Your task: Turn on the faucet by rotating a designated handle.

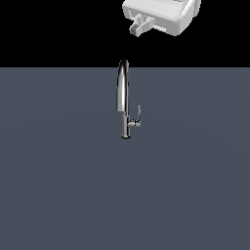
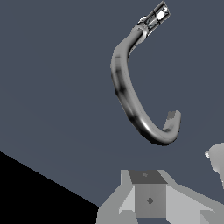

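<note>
The faucet (image 1: 123, 93) is tall, slim and chrome, and stands upright in the middle of the grey floor with its arched spout bending over to point down. The handle (image 1: 138, 116) is a small thin lever on a short stub off the lower stem, on the exterior view's right. My gripper (image 1: 140, 24) hangs high above the faucet, well apart from it, holding nothing; its fingers look slightly parted. In the wrist view the curved spout (image 2: 127, 92) runs down to the base, with the handle (image 2: 158, 15) beside it. A finger (image 2: 148, 197) shows at the frame edge.
A flat grey floor (image 1: 58, 171) spreads all round the faucet. Beyond its far edge is black background. Nothing else stands near the faucet.
</note>
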You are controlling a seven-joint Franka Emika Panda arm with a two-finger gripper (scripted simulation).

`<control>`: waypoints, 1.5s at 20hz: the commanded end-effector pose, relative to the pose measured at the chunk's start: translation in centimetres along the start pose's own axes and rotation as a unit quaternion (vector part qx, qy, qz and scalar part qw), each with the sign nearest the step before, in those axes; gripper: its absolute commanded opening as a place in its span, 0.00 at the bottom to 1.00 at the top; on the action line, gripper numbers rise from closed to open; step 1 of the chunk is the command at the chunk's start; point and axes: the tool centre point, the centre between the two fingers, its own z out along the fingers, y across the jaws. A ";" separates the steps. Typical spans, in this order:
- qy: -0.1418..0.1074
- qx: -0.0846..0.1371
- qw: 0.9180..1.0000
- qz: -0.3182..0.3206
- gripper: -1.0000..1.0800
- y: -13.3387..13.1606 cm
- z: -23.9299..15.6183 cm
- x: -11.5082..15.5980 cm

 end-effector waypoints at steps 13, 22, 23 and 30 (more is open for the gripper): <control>-0.121 0.132 0.975 0.131 0.00 0.7 2.4 11.4; -0.205 0.223 0.926 0.224 0.00 2.3 6.2 18.7; -0.213 0.232 0.920 0.233 0.00 2.5 6.6 19.4; -0.255 0.279 0.882 0.281 0.00 3.5 9.5 22.9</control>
